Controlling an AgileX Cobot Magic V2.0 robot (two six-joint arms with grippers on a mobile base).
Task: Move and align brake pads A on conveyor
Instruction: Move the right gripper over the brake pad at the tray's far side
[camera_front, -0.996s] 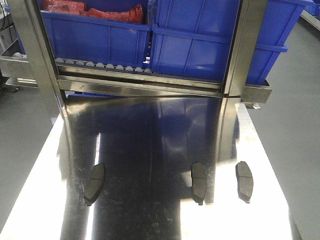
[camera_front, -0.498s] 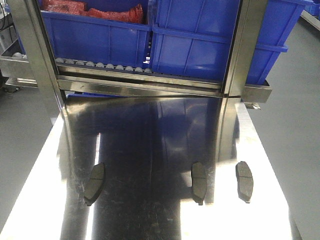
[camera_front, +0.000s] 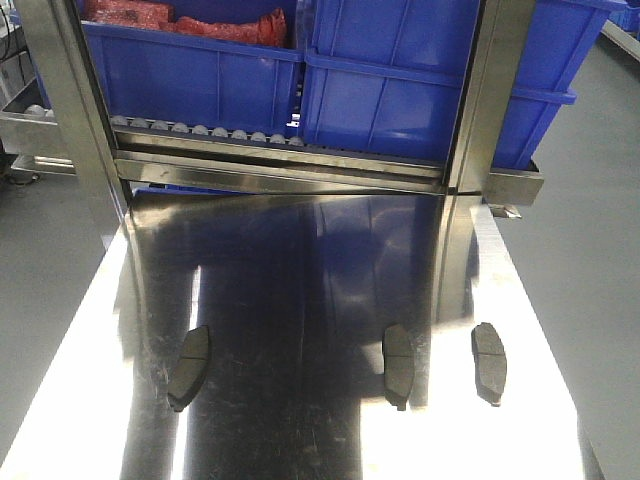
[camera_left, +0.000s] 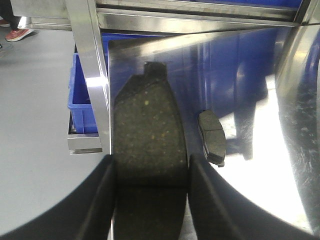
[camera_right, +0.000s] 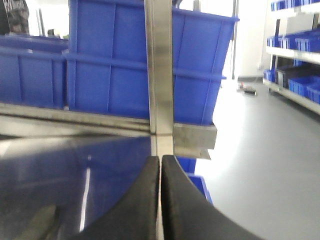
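1. Plainly, the left gripper (camera_left: 150, 165) has its jaws pinching the held brake pad (camera_left: 147, 125) by its long edges. The dark fingers (camera_left: 102, 200) sit against both sides. The pad runs forward out of the jaws, with its small end tab farthest from them.
2. Ahead of those jaws and to their right, a neighbouring brake pad (camera_left: 211, 137) lies flat on the steel table (camera_left: 260, 150), apart from the held one.
3. Left of the same jaws stands a steel post (camera_left: 92, 75), with a blue bin (camera_left: 82, 110) lower down past the table's edge.
4. The right gripper (camera_right: 160, 160) has its jaws pressed together, with only a thin slit between them and nothing in them. Straight ahead of them rises a rack upright (camera_right: 159, 65), with blue crates (camera_right: 115, 75) behind it.
5. Low and to the left of the right jaws is a dark shape, too blurred to identify.
6. In the front view, the left pad (camera_front: 190, 367), the middle pad (camera_front: 398, 365) and the right pad (camera_front: 489, 362) lie flat on the table, each lengthwise toward the rack. The middle and right pads are near each other, and the left one is well apart. That view does not show how they lie relative to either pair of jaws.
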